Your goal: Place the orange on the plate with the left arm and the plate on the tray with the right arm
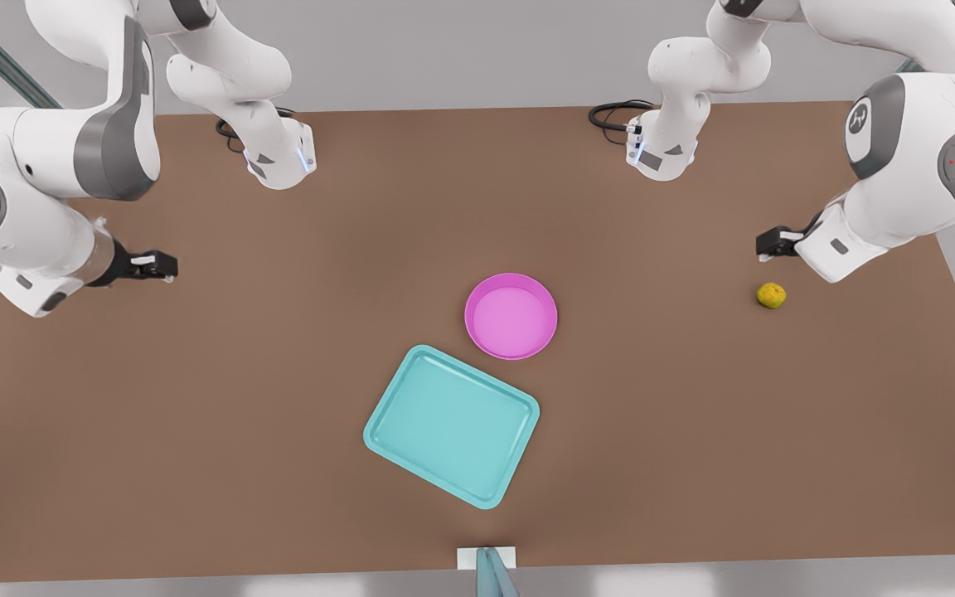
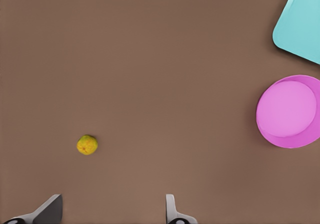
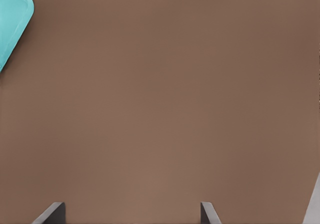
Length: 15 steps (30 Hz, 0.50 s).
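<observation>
The small yellow-orange orange (image 1: 771, 295) lies alone on the brown table at the front view's right. My left gripper (image 1: 776, 243) hovers just behind it, open and holding nothing. In the left wrist view the orange (image 2: 87, 145) sits ahead of the spread left gripper (image 2: 112, 206), off toward one finger. The pink plate (image 1: 511, 319) rests mid-table, its near edge close to a corner of the teal tray (image 1: 453, 424); both carry nothing. The left wrist view also takes in the plate (image 2: 290, 111) and tray (image 2: 302, 26). My right gripper (image 1: 158, 265) waits open at the front view's left, far from the plate.
Both arm bases (image 1: 278, 157) (image 1: 664, 153) stand at the table's back edge, each with black cables beside it. A small white and teal fixture (image 1: 494, 565) sits at the middle of the front edge. A tray corner (image 3: 12, 21) shows in the right wrist view.
</observation>
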Each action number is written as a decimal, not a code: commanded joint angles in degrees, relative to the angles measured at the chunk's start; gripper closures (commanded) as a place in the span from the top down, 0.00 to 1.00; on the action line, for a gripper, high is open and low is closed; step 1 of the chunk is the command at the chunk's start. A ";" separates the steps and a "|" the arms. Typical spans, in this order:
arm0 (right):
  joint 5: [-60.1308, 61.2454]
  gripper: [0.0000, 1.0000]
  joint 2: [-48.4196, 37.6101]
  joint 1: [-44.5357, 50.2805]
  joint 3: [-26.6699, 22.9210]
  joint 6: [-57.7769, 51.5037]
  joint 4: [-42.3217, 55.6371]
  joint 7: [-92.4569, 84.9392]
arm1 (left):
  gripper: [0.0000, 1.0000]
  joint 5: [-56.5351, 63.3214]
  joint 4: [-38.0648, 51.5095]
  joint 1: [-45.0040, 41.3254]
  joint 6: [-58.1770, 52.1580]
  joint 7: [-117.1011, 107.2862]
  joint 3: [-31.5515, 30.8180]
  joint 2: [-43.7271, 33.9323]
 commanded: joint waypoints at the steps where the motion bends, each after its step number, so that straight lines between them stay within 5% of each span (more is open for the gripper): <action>1: 0.09 1.00 -0.07 0.01 -0.01 5.43 0.02 -2.48 | 1.00 0.17 -0.10 0.03 1.92 -0.87 0.40 -0.12; 5: 0.09 1.00 0.02 -0.16 -0.01 5.16 0.02 -2.48 | 1.00 -0.45 -6.25 2.92 7.27 -1.75 7.79 3.92; 9: 0.18 1.00 0.20 -0.16 -0.01 4.99 -0.15 -2.48 | 1.00 -0.36 -28.13 7.93 36.44 7.66 8.05 4.53; 15: 0.44 1.00 -0.07 -0.69 -0.10 5.34 -0.59 -2.48 | 1.00 -0.53 -36.92 14.70 52.72 22.42 8.05 10.77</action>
